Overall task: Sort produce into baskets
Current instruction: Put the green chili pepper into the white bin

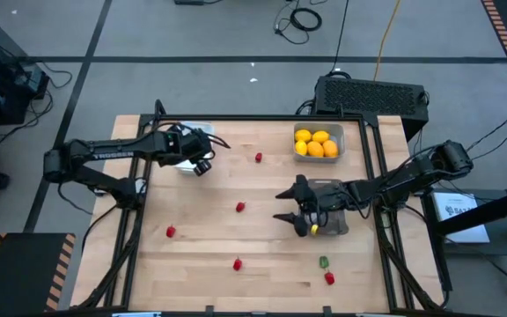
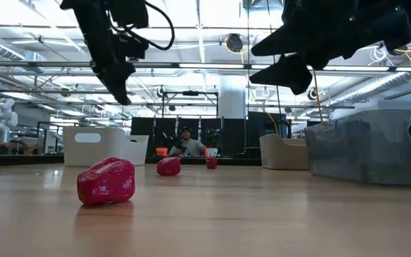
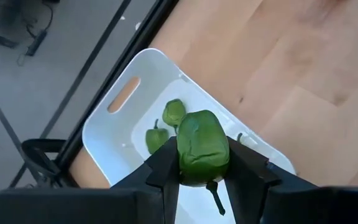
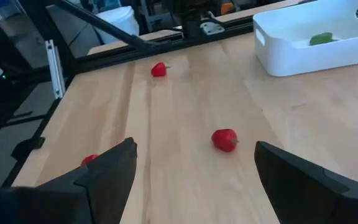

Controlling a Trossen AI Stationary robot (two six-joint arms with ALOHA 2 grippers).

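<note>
My left gripper (image 1: pixel 204 164) (image 3: pixel 202 163) is shut on a green pepper-like piece (image 3: pixel 202 144) above the white tray (image 1: pixel 183 132) (image 3: pixel 114 134) at the table's far left. At least three more green pieces (image 3: pixel 166 124) lie in that tray. My right gripper (image 1: pixel 287 204) (image 4: pixel 194 168) is open and empty above the table's middle right. Red berries lie loose on the wood (image 1: pixel 240 207) (image 1: pixel 259 158) (image 1: pixel 171 232); one (image 4: pixel 224 139) lies ahead of the right gripper. Yellow lemons (image 1: pixel 316 143) fill the pale grey tray (image 1: pixel 341 132). My left gripper pinches the green piece by two opposite sides (image 3: pixel 184 152) between its two fingers. The fingers come from above, pointing down toward the tray. The piece is lifted clear above the white tray, and its thin stem (image 3: pixel 216 198) points back toward the wrist.
The darker grey tray (image 1: pixel 333 220) stands under my right arm. More red berries (image 1: pixel 238 263) (image 1: pixel 329 278) and a green piece (image 1: pixel 324 261) lie near the front edge. A black box (image 1: pixel 372 92) stands behind the table.
</note>
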